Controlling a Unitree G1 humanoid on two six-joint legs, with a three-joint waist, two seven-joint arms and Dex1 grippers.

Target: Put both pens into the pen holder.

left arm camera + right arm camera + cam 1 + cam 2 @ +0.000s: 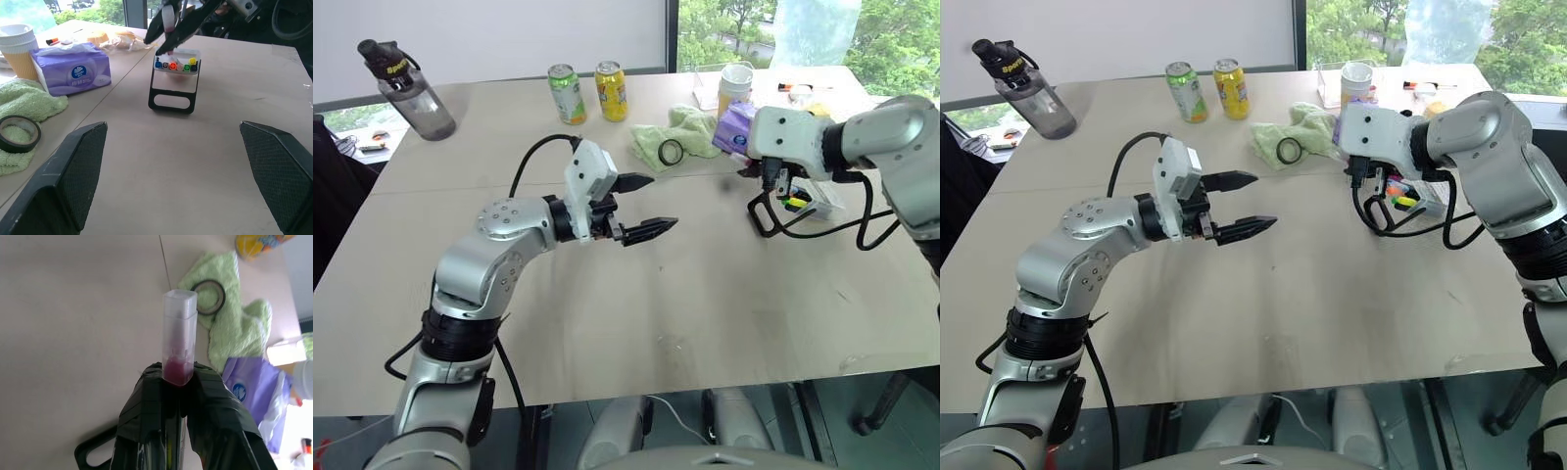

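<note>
Pink pen (179,340): you have it clamped between the right gripper's (179,377) two fingers; its clear pinkish cap sticks out past the fingertips, so the pen's long axis runs across the fingers.
Pen holder (174,84): it stands on the table (705,294) directly under your right gripper, beside the purple tissue pack (73,68). Its black wire frame faces the left arm, and so does its open end.
Deciding relation: in the left wrist view the pen hangs just above the holder's rim, at a steep slant, lower end towards the opening. I judge that you need to bring the barrel nearer level and line it up with a free gap before sliding it in.
Second pen: a blue-topped tip (158,64) sits among the tips in the holder; I cannot tell whether that is the blue-ended pen.
Left gripper (644,205): released, jaws spread wide and empty, hovering over bare table well short of the holder. The right arm is the nearer one.
Count in holder: about five coloured tips in a row.
Count around: two drink cans (567,93), one water bottle (406,86), one green cloth (690,132) with one tape roll (671,152) on it, one paper cup (735,86).
</note>
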